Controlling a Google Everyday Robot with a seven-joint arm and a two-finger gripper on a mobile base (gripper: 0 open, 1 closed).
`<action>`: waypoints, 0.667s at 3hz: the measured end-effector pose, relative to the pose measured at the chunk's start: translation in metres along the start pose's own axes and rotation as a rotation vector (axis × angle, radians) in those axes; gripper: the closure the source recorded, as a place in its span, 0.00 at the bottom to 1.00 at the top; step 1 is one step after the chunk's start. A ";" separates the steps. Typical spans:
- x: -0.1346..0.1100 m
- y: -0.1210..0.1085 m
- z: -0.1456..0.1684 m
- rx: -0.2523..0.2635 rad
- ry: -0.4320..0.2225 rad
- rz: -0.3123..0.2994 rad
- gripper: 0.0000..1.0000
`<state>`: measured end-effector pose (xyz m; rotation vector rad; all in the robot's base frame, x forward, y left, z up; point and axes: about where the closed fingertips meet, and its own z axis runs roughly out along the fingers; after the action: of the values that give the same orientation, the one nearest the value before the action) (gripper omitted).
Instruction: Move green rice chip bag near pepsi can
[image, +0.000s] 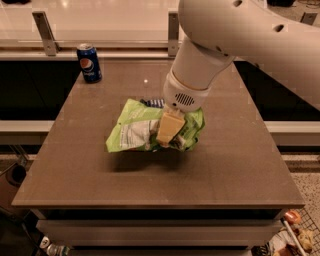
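The green rice chip bag (131, 132) is a crumpled lime-green bag with a white label panel. It hangs a little above the middle of the brown table (230, 165) and casts a shadow on the top below it. My gripper (167, 136) comes down from the big white arm (200, 65) and is shut on the bag's right half. The pepsi can (89, 62) stands upright at the table's far left corner, well apart from the bag.
A small dark-blue wrapper (153, 102) peeks out just behind the bag. A rail with metal posts (44, 33) runs along the far edge. Floor clutter (292, 235) lies at the lower right, beyond the table's front edge.
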<state>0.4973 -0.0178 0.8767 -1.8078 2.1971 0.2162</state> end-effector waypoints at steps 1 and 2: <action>0.006 -0.036 -0.021 0.088 -0.045 -0.003 1.00; 0.003 -0.069 -0.041 0.154 -0.072 -0.037 1.00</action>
<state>0.5593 -0.0468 0.9189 -1.7285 2.0691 0.0990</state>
